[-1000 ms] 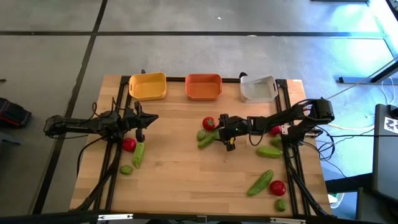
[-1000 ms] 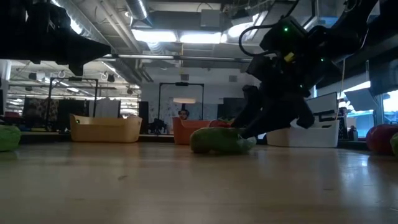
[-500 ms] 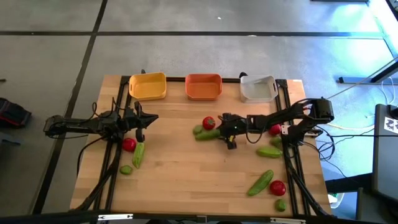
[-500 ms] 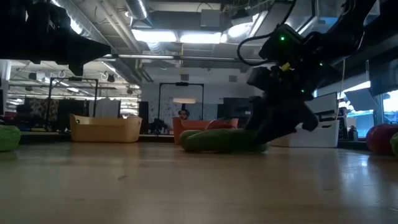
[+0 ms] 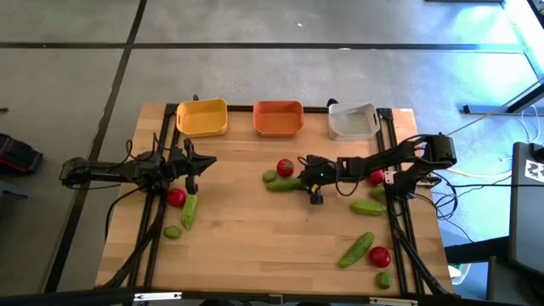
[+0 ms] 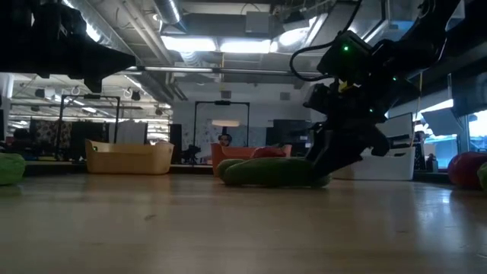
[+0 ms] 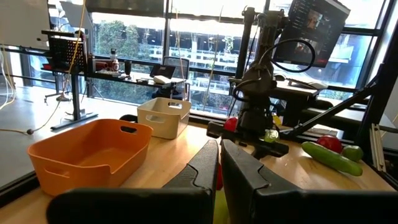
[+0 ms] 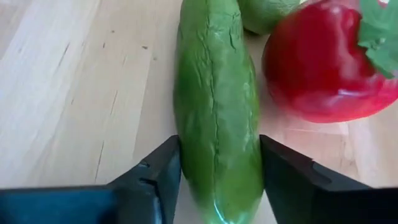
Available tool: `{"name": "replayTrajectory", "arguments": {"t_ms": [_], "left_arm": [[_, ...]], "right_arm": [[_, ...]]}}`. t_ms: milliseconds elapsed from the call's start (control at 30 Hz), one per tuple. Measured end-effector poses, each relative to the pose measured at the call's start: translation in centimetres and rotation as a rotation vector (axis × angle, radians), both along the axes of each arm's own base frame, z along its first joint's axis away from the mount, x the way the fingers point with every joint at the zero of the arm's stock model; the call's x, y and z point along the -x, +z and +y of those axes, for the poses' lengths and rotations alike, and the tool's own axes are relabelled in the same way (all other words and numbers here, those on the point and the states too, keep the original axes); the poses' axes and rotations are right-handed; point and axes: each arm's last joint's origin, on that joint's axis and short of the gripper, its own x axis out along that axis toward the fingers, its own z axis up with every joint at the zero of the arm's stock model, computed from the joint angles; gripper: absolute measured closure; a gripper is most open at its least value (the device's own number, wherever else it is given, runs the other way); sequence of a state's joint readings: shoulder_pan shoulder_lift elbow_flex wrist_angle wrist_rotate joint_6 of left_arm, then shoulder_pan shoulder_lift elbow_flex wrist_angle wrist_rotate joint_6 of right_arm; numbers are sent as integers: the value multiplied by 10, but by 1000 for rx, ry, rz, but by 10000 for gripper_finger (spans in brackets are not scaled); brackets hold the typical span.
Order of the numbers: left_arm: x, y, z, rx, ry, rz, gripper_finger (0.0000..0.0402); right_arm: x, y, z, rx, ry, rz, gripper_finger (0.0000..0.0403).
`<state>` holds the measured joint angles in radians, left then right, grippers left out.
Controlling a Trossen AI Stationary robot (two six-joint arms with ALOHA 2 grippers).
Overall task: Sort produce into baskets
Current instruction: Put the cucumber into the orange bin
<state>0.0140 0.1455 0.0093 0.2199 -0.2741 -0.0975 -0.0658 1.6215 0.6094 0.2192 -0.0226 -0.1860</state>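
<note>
A green cucumber (image 5: pixel 285 184) lies flat at the table's middle, with a red tomato (image 5: pixel 285 167) and a lime (image 5: pixel 269 176) just beyond it. My right gripper (image 5: pixel 308 181) is low at the cucumber's right end and closing on it; the cucumber also shows in the right wrist view (image 8: pixel 214 106). My left gripper (image 5: pixel 209 161) is shut and empty above the table's left part. The yellow (image 5: pixel 202 117), orange (image 5: pixel 278 118) and white (image 5: pixel 353 121) baskets stand in a row along the far edge. My right gripper has the cucumber's right end (image 8: pixel 189 180) between its two fingers, one finger (image 8: pixel 158 177) on each long side. The fingers come slanting down from the table's right and lie along the cucumber. The cucumber lies level on the table (image 6: pixel 274 172).
A tomato (image 5: pixel 176 197), a cucumber (image 5: pixel 189 211) and a lime (image 5: pixel 172 231) lie below the left arm. At the right lie two cucumbers (image 5: pixel 367 206) (image 5: pixel 355 249), two tomatoes (image 5: pixel 375 177) (image 5: pixel 379 255) and two limes (image 5: pixel 383 278). The table's near middle is bare wood.
The cucumber at my right gripper has turned on the table from slanting to lying along the left-right line. The lime beside it has shifted a little toward the far left. My right gripper has stayed low at the cucumber's right end.
</note>
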Motion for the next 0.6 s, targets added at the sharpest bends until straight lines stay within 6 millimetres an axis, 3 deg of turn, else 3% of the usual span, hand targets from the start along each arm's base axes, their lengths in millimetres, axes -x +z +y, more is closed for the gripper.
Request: {"name": "replayTrajectory", "arguments": {"t_ms": [167, 333, 600], "left_arm": [[0, 0, 0, 2, 0, -1, 384], [0, 0, 0, 1, 0, 0, 384], [0, 0, 0, 0, 0, 0, 384]], "right_arm": [[0, 0, 0, 14, -15, -3, 269], [0, 4, 0, 4, -4, -20, 272], [4, 35, 0, 11, -5, -147, 270]]}}
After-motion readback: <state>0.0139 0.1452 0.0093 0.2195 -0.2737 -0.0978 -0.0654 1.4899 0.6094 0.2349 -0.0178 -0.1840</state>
